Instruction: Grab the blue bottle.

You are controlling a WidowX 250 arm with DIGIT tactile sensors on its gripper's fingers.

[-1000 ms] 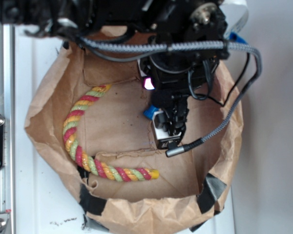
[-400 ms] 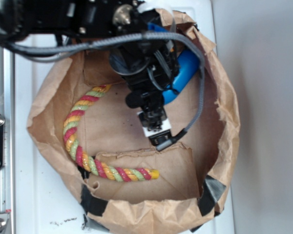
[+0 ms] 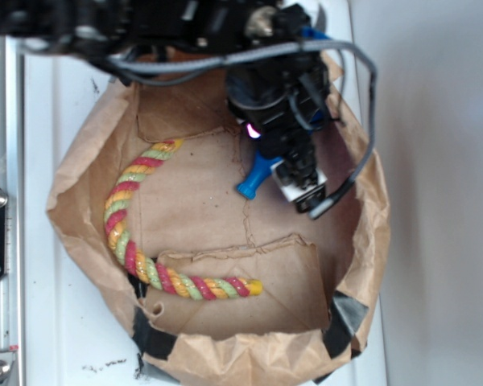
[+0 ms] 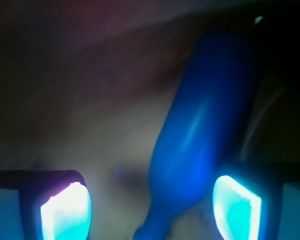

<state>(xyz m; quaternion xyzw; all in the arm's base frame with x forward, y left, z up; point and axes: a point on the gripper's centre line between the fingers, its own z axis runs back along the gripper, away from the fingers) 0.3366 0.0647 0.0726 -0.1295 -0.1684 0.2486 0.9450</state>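
The blue bottle lies in the brown paper bowl; only its narrow neck and flared lip stick out from under the arm in the exterior view. In the wrist view the blue bottle lies lengthwise between my two fingers, close to the right pad and well away from the left one. My gripper is open around it, low over the bowl's right part. The bottle's body is hidden by the arm in the exterior view.
A curved red-yellow-green rope lies along the bowl's left and front. The bowl's paper wall rises close to the gripper's right. A metal rail runs down the left edge. Cables loop from the arm.
My gripper has swung to the right over the bottle; the bottle's body, visible beside the arm 0.4 s ago, is now under it with only the neck showing.
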